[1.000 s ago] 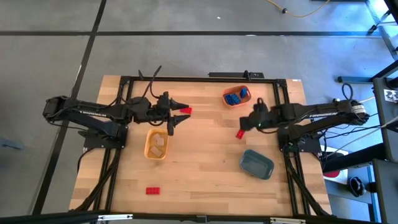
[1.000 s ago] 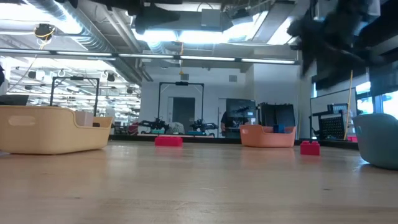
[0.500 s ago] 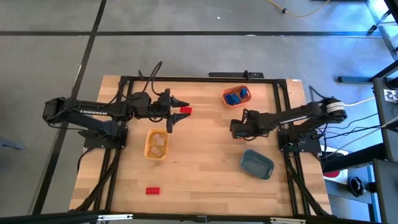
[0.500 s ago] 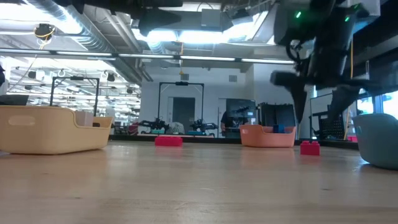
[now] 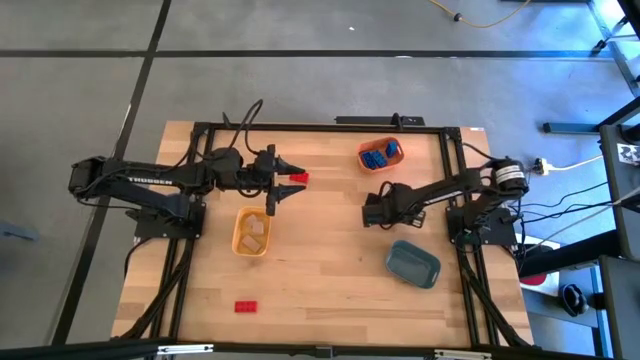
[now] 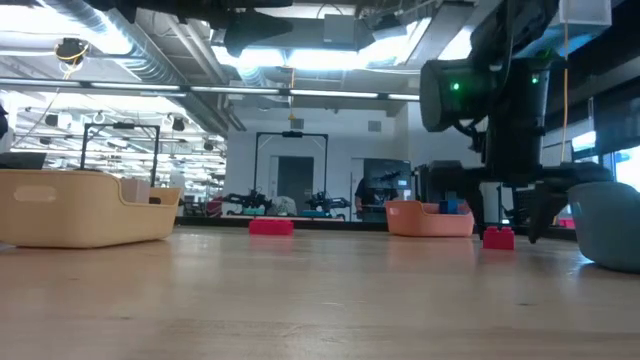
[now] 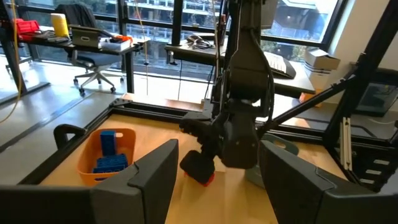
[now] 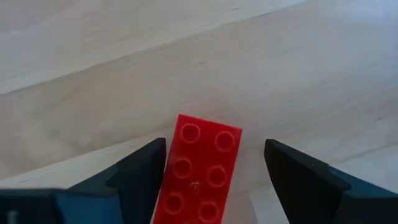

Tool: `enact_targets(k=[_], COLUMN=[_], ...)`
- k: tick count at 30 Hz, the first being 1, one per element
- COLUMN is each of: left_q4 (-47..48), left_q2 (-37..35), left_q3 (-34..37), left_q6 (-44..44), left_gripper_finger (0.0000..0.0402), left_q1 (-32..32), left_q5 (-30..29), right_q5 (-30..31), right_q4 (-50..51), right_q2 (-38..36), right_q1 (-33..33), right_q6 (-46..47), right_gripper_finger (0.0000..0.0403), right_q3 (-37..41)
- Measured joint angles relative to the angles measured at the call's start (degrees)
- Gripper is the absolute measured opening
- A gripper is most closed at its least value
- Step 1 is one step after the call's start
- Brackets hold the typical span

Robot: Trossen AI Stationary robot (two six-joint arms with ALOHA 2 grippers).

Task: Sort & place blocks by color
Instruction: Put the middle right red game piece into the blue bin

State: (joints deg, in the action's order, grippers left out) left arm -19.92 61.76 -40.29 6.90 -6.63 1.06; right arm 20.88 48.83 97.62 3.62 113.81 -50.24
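A: Start with the block your right arm is over. Where does it lie?

B: A red brick (image 8: 201, 174) lies flat on the bench (image 5: 330, 260), studs up, right of the middle. In the right wrist view it sits between the two dark fingers (image 8: 137, 174), with a sliver of wood showing on each side.

A: So the right gripper has it?

B: No. The right gripper (image 5: 372, 210) is low over it with its jaws spread and released, one to either side, gripping nothing. In the low view you see the brick (image 6: 498, 237) resting on the wood under the arm.

A: And your other reds?

B: A second red brick (image 5: 297, 178) lies near the far left, just ahead of the left gripper (image 5: 284, 180), whose jaws stand apart and empty. A third red brick (image 5: 245, 306) lies alone near the front edge, well apart from both arms.

A: What about the sorted ones?

B: The blue bricks (image 5: 377, 156) are piled in the orange tray (image 5: 395, 146) near the far edge. The pale bricks (image 5: 254, 232) lie in the yellow tray (image 5: 237, 240), close to the left arm. The slate-blue tray (image 5: 412, 264) sits near the right gripper, toward the front, with no brick showing in it.
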Motion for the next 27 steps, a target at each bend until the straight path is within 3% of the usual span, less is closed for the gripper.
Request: enact_targets(k=[6,10,12,18,21,25,27], left_q4=[0.00,1.07,1.60,7.97,8.99,9.14,9.22], left_q2=[0.00,-1.21,-2.85,-9.79,-12.47,-13.60,-13.40], left_q3=[0.00,0.07,0.04,0.04,0.04,0.04,0.07], left_q6=[-0.02,0.02,0.06,0.48,1.86,5.33,7.69], left_gripper_finger=[0.0214,0.0214,0.0214,0.0214,0.0214,0.0214,0.0214], left_q1=[-0.02,-0.75,-1.47,-3.14,-3.65,-3.63,-3.39], left_q5=[-0.02,0.65,1.58,1.49,1.47,1.49,1.48], right_q5=[0.24,0.40,0.42,1.63,0.29,-10.99,-16.40], right_q4=[-1.05,-1.40,-1.52,-5.48,-18.89,-44.90,-61.89], right_q2=[1.59,1.59,1.51,-4.84,-10.89,-18.13,-20.36], right_q1=[0.09,0.09,0.09,-0.97,-2.51,-5.37,-6.78], right_q6=[-0.29,-2.66,-6.91,-27.57,-46.48,-63.94,-67.77], right_gripper_finger=[0.0253,0.0183,0.0140,0.0142,0.0142,0.0142,0.0142], right_q3=[-0.02,-0.04,-0.09,0.10,3.32,11.86,16.74])
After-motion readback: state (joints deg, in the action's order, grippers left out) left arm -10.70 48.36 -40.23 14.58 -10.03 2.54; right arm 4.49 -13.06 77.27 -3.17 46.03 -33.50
